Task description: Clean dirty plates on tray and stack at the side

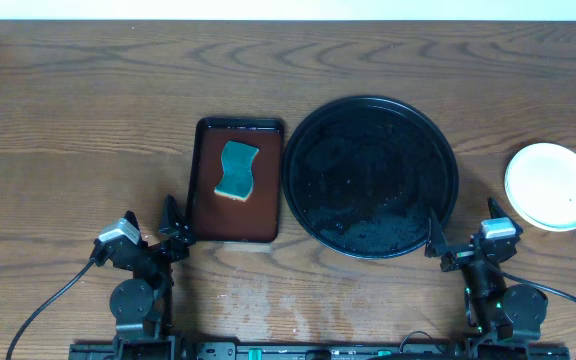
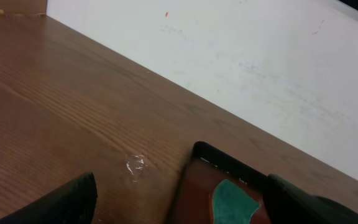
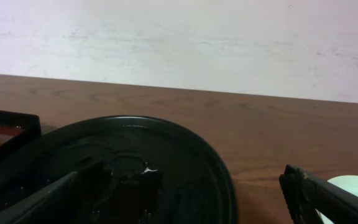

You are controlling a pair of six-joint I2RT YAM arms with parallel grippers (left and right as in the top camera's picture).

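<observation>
The round black tray (image 1: 368, 175) lies mid-table with only water beads on its glossy floor, no plate on it. The plates (image 1: 551, 186) sit stacked on the table to the tray's right; the top one is pale white with no smear showing, and its edge (image 3: 353, 184) peeks past my right finger. My left gripper (image 1: 151, 212) stands open near the front edge, left of the brown tray, with nothing between its fingers (image 2: 67, 202). My right gripper (image 1: 462, 215) stands open at the black tray's front right rim (image 3: 185, 155), also with nothing in it.
A rectangular dark-brown tray (image 1: 236, 180) left of the black tray holds a teal sponge (image 1: 236, 170), whose corner (image 2: 232, 202) shows in the left wrist view. A small wet spot (image 2: 134, 165) marks the wood beside it. A white wall runs along the table's far edge.
</observation>
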